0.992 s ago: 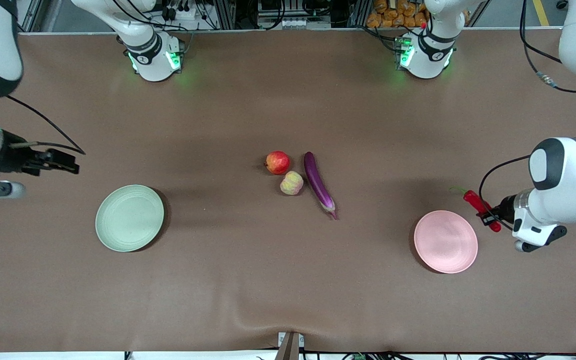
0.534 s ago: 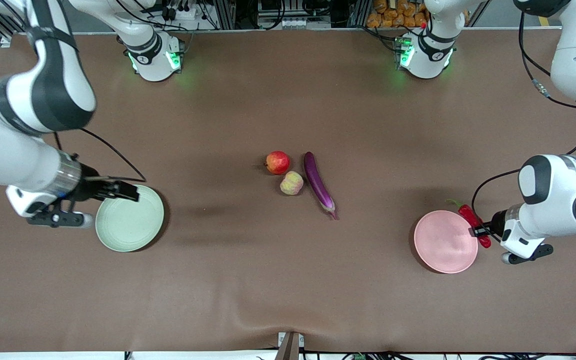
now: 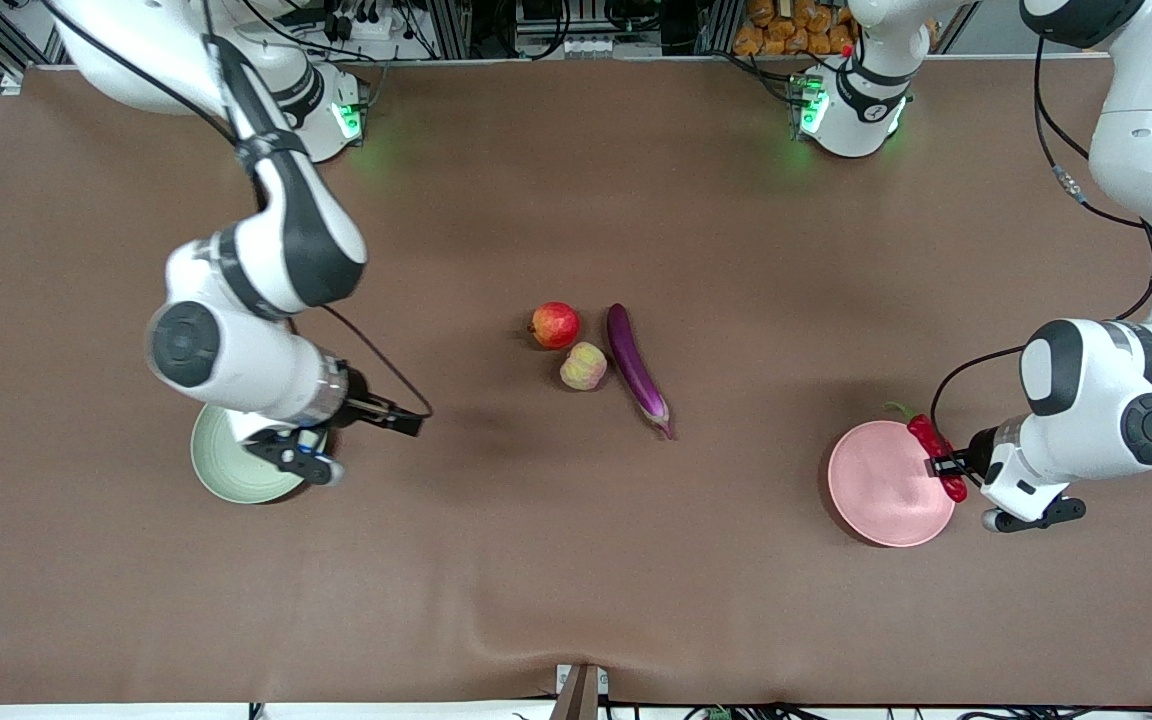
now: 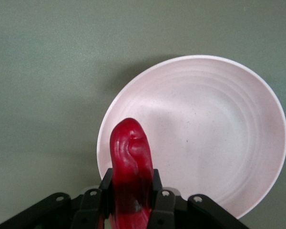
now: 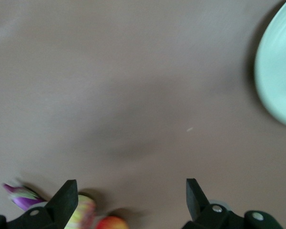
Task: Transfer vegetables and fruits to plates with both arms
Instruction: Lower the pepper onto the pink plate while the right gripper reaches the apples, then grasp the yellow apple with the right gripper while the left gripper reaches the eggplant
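Four items logged, two plates, one item in hand

Front view: left gripper (image 3: 943, 468) is clamped on the red chili pepper (image 3: 926, 440), which hangs over the edge of the pink plate (image 3: 881, 490) at the left arm's end of the table. Right gripper (image 3: 406, 421), fingers spread and empty, is over bare tabletop beside the green plate (image 3: 226, 470), pointed toward the middle of the table. Not yet moved: red fruit (image 3: 555, 325), yellow-green fruit (image 3: 584, 366) touching or almost touching it and nearer the camera, purple eggplant (image 3: 636, 368) just beside both on the side toward the left arm.

Left wrist view: the pepper (image 4: 130, 167) is pinched between the black fingers (image 4: 162, 202) low on its body, its rounded end standing clear over the plate's rim (image 4: 107, 143). Most of the dish is open ahead of it. My note for the drop: I would carry the pepper on toward the plate's centre and lower it before letting go, since a release here at the rim risks it rolling off onto the cloth.

Right wrist view: both fingertips (image 5: 66, 195) stand wide apart with nothing between them. The eggplant's tip (image 5: 19, 193), the yellow-green fruit (image 5: 83, 212) and the red fruit (image 5: 112, 223) sit ahead; the green plate (image 5: 279, 71) is off to one side. For the next pick I judge the three crowded, so I would take whichever has free flanks
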### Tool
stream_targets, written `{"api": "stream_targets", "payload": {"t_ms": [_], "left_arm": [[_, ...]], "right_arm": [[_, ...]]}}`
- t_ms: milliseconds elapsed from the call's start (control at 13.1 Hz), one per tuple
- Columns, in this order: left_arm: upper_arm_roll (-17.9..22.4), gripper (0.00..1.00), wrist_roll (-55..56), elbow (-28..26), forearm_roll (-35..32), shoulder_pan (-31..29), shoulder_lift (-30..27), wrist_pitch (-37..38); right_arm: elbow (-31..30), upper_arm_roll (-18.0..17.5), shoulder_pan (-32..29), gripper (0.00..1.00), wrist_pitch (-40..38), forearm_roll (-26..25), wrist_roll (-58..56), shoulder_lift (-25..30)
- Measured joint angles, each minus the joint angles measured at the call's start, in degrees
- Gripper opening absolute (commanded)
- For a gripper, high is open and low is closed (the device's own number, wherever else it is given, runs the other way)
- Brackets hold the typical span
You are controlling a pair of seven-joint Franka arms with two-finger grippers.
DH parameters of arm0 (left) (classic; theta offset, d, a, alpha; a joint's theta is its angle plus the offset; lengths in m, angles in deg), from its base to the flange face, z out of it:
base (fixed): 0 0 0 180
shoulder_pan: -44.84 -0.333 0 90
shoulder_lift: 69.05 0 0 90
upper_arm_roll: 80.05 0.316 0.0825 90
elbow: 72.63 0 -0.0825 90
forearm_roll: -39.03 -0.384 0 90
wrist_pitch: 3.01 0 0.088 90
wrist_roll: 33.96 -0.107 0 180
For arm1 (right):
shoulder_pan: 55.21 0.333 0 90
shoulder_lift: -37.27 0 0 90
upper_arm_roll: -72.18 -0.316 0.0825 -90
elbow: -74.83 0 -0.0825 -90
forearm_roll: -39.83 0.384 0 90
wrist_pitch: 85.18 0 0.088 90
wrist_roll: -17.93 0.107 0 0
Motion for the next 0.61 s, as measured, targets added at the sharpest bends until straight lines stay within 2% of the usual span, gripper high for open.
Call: {"api": "stream_targets", "payload": {"t_ms": [76,381,610], "left_arm": [[0.0,1.0,0.0,0.4,0.0,0.0,0.5,0.0],[-0.1,1.0,-0.1,1.5,0.0,0.0,1.2,-0.2],[-1.1,1.0,-0.1,2.5,0.0,-0.1,0.9,0.6]], "right_arm": [[0.7,0.0,2.0,1.0,2.7,0.6,4.6,-2.0],[4.6,0.0,9.6,1.0,8.8,0.8,14.5,-10.2],[6.1,0.0,12.7,1.0,11.4,0.9,18.6,-13.2]]}}
